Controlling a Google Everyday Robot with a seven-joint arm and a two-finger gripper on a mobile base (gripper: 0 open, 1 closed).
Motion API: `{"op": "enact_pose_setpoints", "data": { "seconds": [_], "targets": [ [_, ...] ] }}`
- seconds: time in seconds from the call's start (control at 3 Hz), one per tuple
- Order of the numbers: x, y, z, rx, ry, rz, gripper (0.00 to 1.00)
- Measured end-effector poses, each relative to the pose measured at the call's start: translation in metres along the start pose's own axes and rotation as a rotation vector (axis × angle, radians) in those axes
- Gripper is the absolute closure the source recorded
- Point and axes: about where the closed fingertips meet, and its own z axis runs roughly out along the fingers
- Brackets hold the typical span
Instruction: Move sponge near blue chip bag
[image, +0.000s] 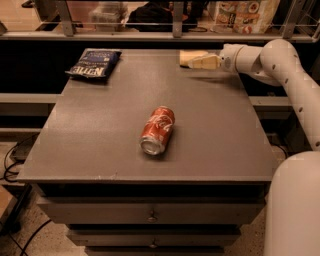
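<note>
Surface: dark grey table top (95, 135), matte, with a stack of drawers (150, 214) under its front edge. A shelf rail with cluttered packaging runs behind it.

Reference landmark: red Coca-Cola can (157, 130), lying on its side at about the middle of the top, open end toward the front edge.

Sponge (186, 54): pale yellow block, flat on the table, beyond the can and a little to its right, close to the far edge.

Gripper (196, 61): cream-yellow tip, reaching in horizontally from the right of the can's far side. It overlaps the right end of the sponge. Whether it is spread or pinching the sponge: cannot tell from this view.

Arm (272, 54): white, jointed, extending from the gripper off past the table's right edge, well to the right of the can.

Blue chip bag (93, 63): dark navy, white lettering, flat on the table, beyond the can and to its left, at the far left corner. Well apart from the sponge, with bare table top between them.

Floor left of the can's side: dark cables (11, 159).
</note>
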Motion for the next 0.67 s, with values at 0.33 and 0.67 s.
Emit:
{"op": "enact_pose_setpoints", "data": {
  "seconds": [0.33, 0.67],
  "targets": [
    [0.0087, -0.0065, 0.0082, 0.015, 0.023, -0.015, 0.00],
    [0.0098, -0.0074, 0.0093, 0.017, 0.026, -0.017, 0.00]
  ]
}}
